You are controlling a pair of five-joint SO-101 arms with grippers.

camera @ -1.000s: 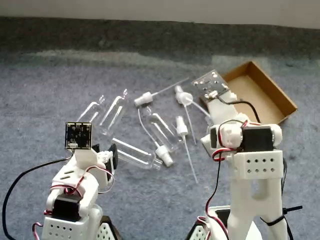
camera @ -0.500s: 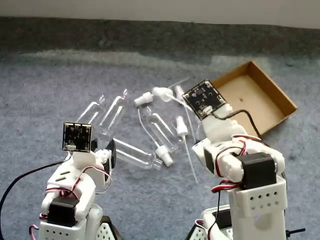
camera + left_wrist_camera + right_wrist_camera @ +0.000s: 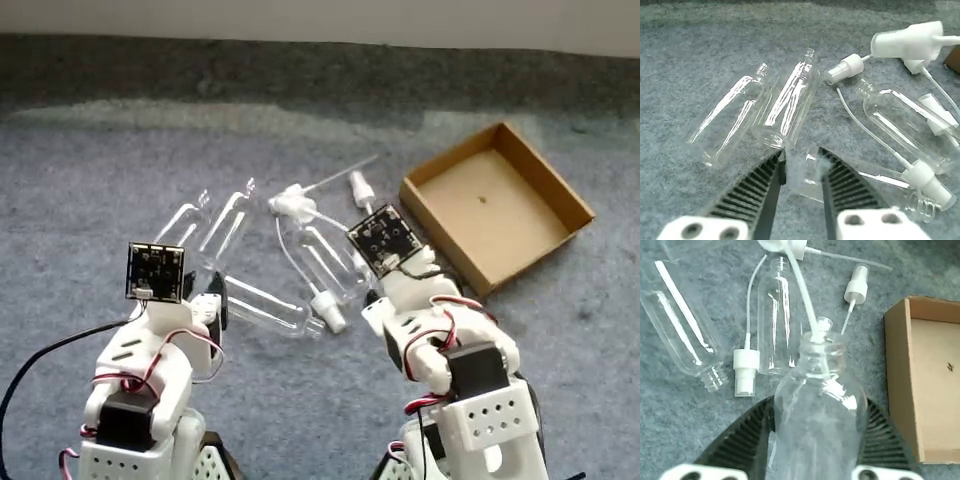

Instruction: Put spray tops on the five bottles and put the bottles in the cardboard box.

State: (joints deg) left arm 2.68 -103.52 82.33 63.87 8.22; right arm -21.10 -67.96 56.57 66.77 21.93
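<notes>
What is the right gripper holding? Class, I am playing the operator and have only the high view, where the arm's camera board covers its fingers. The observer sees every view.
Observer: In the right wrist view, the right gripper is shut on a clear bottle, the held bottle. The bottle's open neck points away from the wrist.
Operator: Does that bottle have its spray top on yet?
Observer: Not yet. A dip tube runs down into the bottle's neck. The spray top at the tube's far end is well clear of the neck and not seated.
</notes>
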